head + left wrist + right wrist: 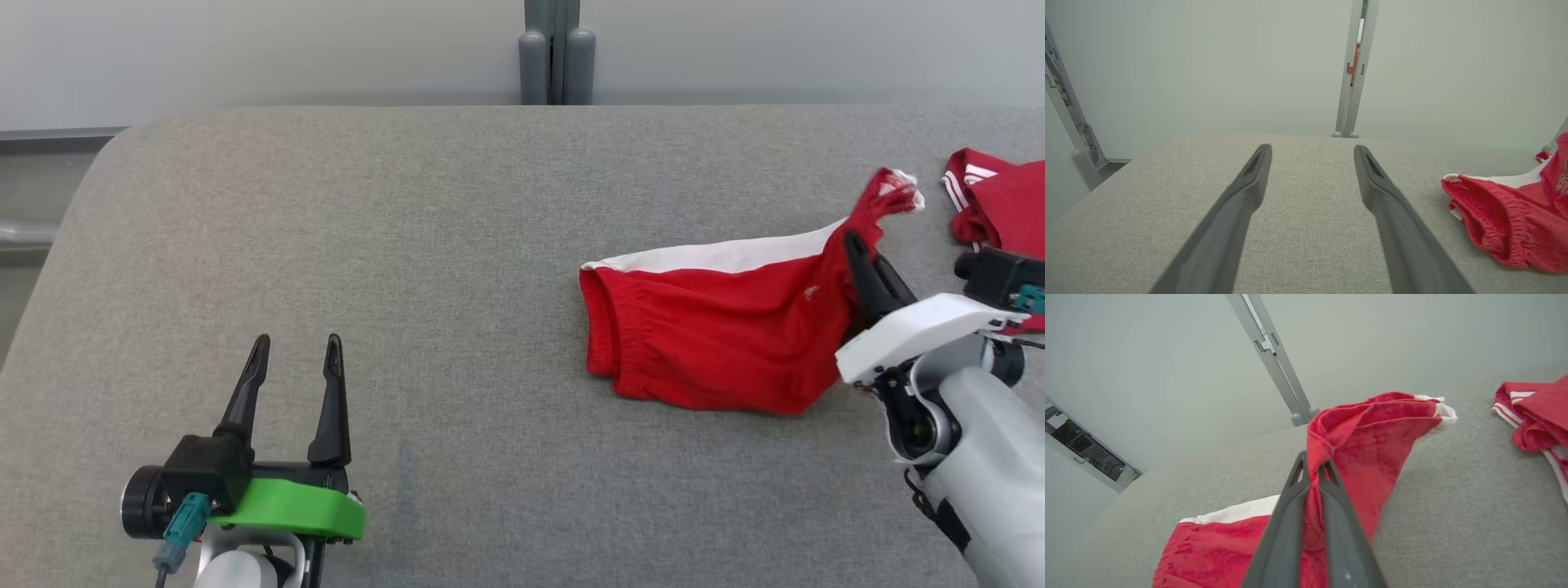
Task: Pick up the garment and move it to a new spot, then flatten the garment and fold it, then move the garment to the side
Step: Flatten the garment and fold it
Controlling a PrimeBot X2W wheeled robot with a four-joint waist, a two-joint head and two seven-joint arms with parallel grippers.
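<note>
Tabletop [392, 245], covered in grey fabric, is seen across most of the head view, and its far edge is backed by a pale wall [245, 49]. The red garment [718, 335], a pair of shorts, is laid on the right half of the tabletop. Its gathered elastic waistband [608, 327] is directed toward the centre, and a white band [718, 256] is run along its far edge. The right-hand end of the garment is raised off the surface and drawn into a bunched peak [890, 194]; the remainder is supported by the tabletop. The pale right forearm [992, 474] is seen at the lower right corner of the head view. The right gripper [1312, 469] is clamped on the raised end: in the right wrist view, red cloth is pinched between the two dark fingers and is fanned out above their tips. The left gripper [297, 343] is positioned over the lower left part of the tabletop, well apart from the garment, with its fingers spread wide and nothing held between them. A second red garment [992, 200], trimmed with white stripes, is placed at the right edge of the tabletop, near the raised peak but apart from it. A grey post [557, 57] is mounted behind the middle of the far edge.
</note>
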